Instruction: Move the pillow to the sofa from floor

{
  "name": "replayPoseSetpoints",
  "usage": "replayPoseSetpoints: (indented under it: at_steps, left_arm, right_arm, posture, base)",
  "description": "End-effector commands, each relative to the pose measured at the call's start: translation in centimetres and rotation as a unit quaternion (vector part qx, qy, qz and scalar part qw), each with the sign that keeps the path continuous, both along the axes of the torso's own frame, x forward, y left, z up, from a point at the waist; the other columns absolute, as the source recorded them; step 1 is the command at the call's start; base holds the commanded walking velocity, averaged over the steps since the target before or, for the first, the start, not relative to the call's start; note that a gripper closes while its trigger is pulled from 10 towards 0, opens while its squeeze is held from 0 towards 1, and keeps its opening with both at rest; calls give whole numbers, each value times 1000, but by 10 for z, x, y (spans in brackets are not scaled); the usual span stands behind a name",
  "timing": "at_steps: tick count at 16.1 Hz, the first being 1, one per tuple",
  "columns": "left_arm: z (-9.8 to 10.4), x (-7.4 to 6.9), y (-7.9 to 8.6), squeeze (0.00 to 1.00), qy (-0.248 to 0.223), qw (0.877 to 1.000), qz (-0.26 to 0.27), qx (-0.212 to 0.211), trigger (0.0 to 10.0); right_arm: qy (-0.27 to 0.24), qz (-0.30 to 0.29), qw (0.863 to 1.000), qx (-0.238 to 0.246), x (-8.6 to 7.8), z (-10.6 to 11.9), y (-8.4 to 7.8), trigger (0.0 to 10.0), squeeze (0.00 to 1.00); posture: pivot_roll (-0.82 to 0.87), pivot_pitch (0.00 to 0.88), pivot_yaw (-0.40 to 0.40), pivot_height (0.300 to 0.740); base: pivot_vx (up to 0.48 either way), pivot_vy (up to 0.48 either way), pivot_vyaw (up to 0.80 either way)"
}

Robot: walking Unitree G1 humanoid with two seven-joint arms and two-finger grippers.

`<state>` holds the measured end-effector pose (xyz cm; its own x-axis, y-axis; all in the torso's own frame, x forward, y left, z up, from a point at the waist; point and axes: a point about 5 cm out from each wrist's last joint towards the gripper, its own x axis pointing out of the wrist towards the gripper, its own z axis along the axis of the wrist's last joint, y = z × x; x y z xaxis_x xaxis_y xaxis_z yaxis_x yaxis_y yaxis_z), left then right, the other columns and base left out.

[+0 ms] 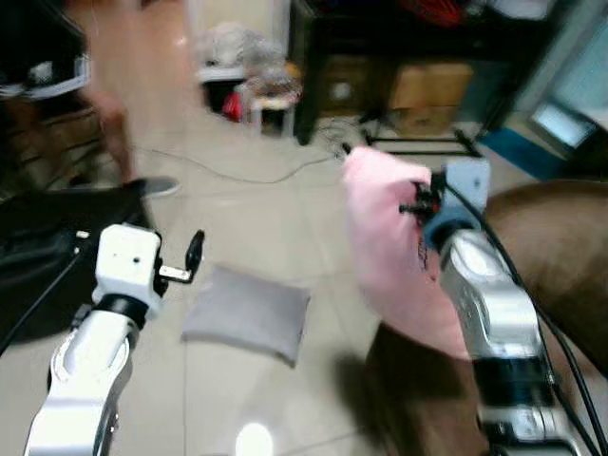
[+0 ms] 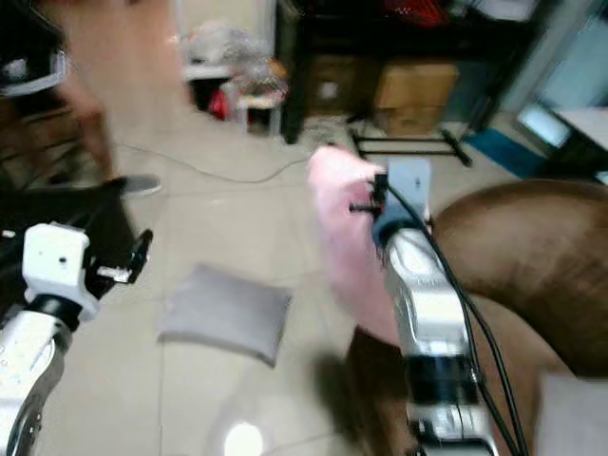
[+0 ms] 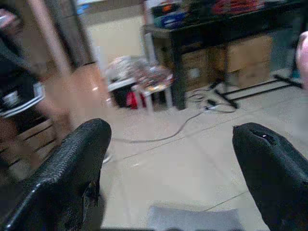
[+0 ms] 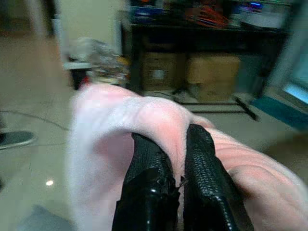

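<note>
Pink pillow (image 4: 120, 130) fabric was pinched between the 2 black fingers (image 4: 147, 192) of the right gripper (image 4: 175, 183), which were closed tight with only a fold of cloth between them. From that grip the pillow hung off the floor, draping down at about 7 o'clock of the right wrist in the head view, beside the brown sofa (image 1: 560, 247) that filled the 3 to 5 o'clock part of the scene.

The left gripper (image 3: 173, 173) held nothing; its 2 fingers (image 3: 72, 168) stood wide apart with open floor between them. It was raised at about 8 o'clock in the head view.

A grey cushion (image 1: 249, 312) lay flat on the tiled floor (image 1: 266, 209) between the 2 arms, near 6 o'clock. A cable (image 1: 237, 173) trailed across the tiles beyond it. At 12 o'clock stood a dark shelf unit (image 1: 418, 57) with cardboard boxes (image 1: 427, 87) under it, and a person's leg and shoe (image 1: 142, 180) showed at 10 o'clock.
</note>
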<state>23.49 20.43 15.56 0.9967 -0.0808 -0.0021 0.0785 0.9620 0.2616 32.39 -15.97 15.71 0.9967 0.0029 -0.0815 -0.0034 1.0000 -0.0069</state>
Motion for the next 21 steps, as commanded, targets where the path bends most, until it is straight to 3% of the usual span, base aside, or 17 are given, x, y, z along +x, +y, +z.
replayPoseSetpoints:
  at_steps: [1, 6, 10, 12, 17, 21]
  left_arm:
    - [0, -1, -6, 0, -2, 1000, -9, -2, 10000]
    - [-3, 2, -7, 0, 8, 1000, 6, 6, 10000]
    - [2, 4, -5, 0, -21, 1000, 17, 3, 10000]
    - [4, 5, -5, 0, -23, 1000, 14, -7, 10000]
    - [5, 3, -8, 0, -26, 1000, -8, -15, 10000]
    - [5, 2, -8, 0, -24, 999, -18, -19, 10000]
  right_arm:
    - [-18, -5, 1000, 3, -4, 9, -4, 10000, 0]
    - [-18, -20, 1000, 16, -7, 13, -4, 10000, 0]
    - [-10, -23, 999, 29, -10, 9, -1, 10000, 0]
    - [-8, -20, 999, 34, -11, 8, 1, 10000, 0]
    - [6, -21, 999, 48, -16, -3, 5, 10000, 0]
    - [17, -10, 999, 51, -19, -10, 10, 10000, 0]
  posture:
    - [51, 0, -74, 740]
    - [31, 0, -59, 740]
    - [31, 0, -55, 740]
    - [35, 0, -51, 740]
    - [37, 0, -38, 740]
    - [33, 0, -29, 740]
  base:
    - [0, 0, 0]
    - [0, 0, -160]
    - [0, 0, -400]
    - [0, 0, -800]
    - [0, 0, 0]
    - [308, 0, 0]
